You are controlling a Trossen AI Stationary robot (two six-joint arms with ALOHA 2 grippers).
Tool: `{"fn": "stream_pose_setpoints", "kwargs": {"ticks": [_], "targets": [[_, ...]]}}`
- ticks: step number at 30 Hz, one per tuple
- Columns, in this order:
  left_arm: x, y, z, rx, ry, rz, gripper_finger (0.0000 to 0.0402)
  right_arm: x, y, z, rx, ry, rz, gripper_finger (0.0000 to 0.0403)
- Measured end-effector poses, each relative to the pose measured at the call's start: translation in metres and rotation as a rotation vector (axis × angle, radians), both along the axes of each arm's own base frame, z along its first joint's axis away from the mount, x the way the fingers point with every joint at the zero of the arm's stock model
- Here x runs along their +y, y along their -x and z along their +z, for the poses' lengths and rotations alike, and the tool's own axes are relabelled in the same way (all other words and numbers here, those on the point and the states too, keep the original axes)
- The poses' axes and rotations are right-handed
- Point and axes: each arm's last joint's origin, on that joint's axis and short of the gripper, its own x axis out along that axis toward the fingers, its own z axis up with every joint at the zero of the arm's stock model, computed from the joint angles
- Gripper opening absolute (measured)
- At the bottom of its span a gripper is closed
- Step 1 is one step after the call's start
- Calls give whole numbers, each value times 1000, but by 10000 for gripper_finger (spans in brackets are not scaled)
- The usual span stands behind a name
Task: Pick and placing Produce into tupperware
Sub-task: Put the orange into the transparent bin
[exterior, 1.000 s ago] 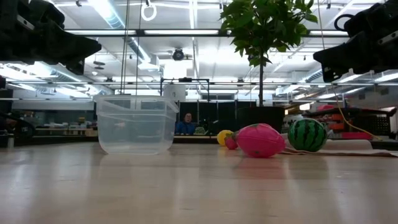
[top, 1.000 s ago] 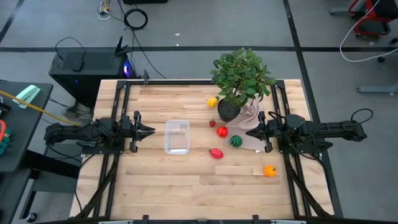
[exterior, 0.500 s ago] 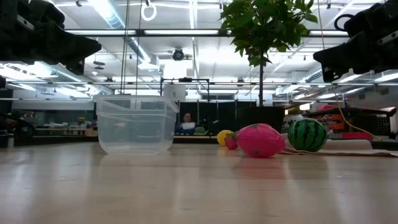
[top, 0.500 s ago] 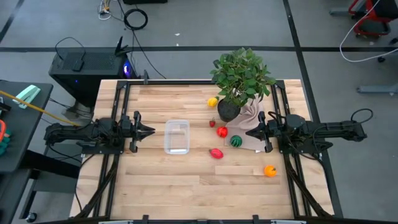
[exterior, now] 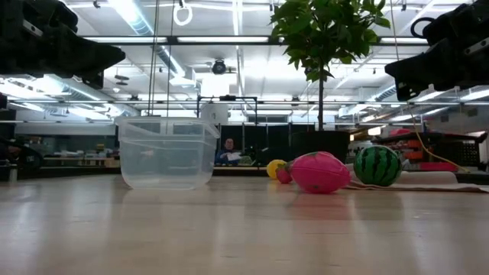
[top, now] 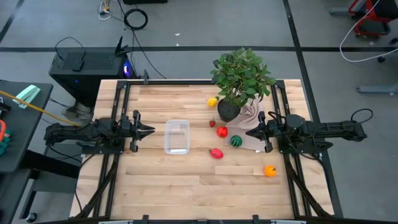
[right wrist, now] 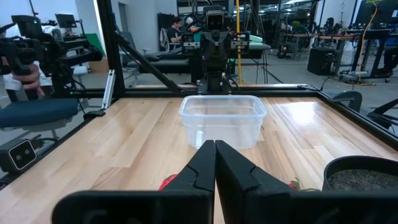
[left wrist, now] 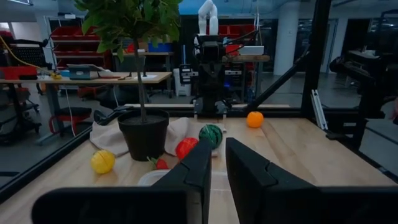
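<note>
The tupperware (top: 176, 136) sat empty on the wooden table (top: 155, 180), a bit left of centre, just right of the left gripper (top: 151, 130) and well apart from the right gripper (top: 248, 132). It was a clear, colourless plastic tub, rectangular with rounded corners, see-through enough to show the room behind it in the low view.

The left gripper hovered above the table with its 2 fingers only a narrow slit apart, holding nothing. The right gripper's fingers were pressed fully together, also holding nothing.

Produce was all on the right half: a glossy pinkish-red oval piece (top: 216, 153) nearest the tub, a small striped green watermelon (top: 236, 141), a red round one (top: 222, 132), a yellow one (top: 212, 102) farther back, and an orange one (top: 270, 170) nearer. A leafy potted plant (top: 241, 78) stood on a crumpled beige cloth (top: 252, 115).
</note>
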Motion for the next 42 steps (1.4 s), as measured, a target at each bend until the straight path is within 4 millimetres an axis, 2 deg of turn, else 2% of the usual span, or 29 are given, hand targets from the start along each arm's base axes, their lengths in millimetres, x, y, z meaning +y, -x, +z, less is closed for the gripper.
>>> {"fn": "stream_pose_setpoints", "kwargs": {"ticks": [5, 9, 15, 18, 21, 27, 32, 37, 42], "targets": [[0, 1, 6, -60, 3, 0, 55, 0, 0, 3, -32, 9, -11, 16], [1, 4, 21, -222, 60, 6, 51, -1, 1, 19, -189, -72, -32, 16], [2, 16, 45, -506, 189, -15, 56, -1, 8, 56, -370, -165, -13, 16], [2, 19, 56, -547, 226, -30, 56, -1, 13, 82, -436, -167, -7, 16], [2, 23, 75, -585, 251, -45, 53, -1, 19, 112, -503, -164, -1, 16], [2, 15, 116, -563, 235, -38, 52, -1, 20, 167, -569, -212, 17, 16], [0, -6, 150, -447, 230, -52, 50, -2, 10, 204, -582, -319, -8, 16], [-2, -31, 178, -266, 292, -77, 40, -4, -8, 232, -548, -448, -15, 16], [-11, -50, 216, -166, 243, -117, 27, -1, -19, 266, -469, -404, 61, 16]]}}
